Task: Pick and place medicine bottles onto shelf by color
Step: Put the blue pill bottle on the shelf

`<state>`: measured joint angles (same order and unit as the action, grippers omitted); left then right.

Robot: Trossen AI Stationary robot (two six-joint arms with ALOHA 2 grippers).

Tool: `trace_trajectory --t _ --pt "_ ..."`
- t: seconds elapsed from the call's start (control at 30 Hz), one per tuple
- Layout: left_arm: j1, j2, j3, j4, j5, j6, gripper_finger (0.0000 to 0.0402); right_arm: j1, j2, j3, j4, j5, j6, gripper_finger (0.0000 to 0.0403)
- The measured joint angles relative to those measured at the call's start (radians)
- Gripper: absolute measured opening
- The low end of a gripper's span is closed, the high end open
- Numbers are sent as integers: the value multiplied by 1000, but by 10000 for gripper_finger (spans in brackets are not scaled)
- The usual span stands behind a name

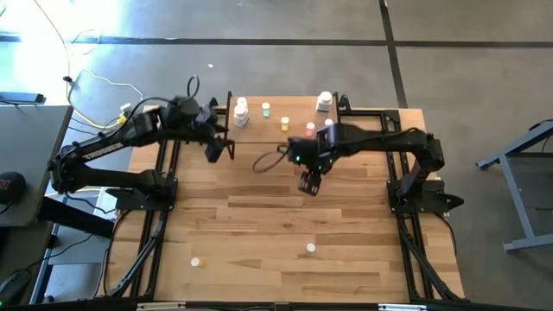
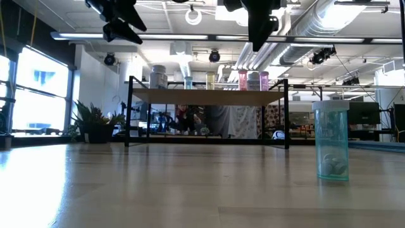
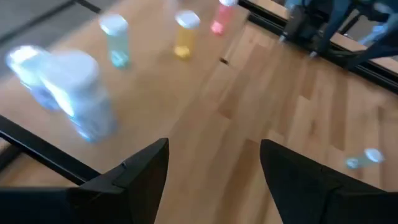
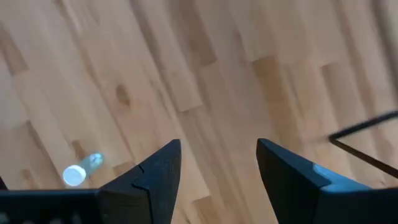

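While most medicine bottles (image 1: 241, 111) stand on the shelf (image 2: 209, 96) ahead of the left gripper (image 3: 211, 165)'s empty, parted fingers, a pale blue-green bottle (image 4: 81, 170) stands on the table (image 1: 259, 233) beyond the right gripper (image 4: 217, 165)'s fingers, likewise spread and empty.

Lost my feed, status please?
Left gripper and right gripper open, empty, above table. Bottles on shelf; pale blue bottle stands unplaced. Nothing blocking.

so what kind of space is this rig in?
Likely an open industrial lab or workshop: concrete floor around the table, exposed ducts on the ceiling, and more workbenches behind the shelf.
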<state>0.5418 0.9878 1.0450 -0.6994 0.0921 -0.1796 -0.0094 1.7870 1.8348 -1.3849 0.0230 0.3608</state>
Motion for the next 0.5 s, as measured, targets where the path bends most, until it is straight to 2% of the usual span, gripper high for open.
trace_trajectory --t 0.23,0.5 --pt "-216 -64 -83 3 -132 -152 243 122 0 -105 91 -53 -5 201" --pt "-475 -80 -147 -4 -307 -360 243 279 -1 -198 186 -86 -57 201"
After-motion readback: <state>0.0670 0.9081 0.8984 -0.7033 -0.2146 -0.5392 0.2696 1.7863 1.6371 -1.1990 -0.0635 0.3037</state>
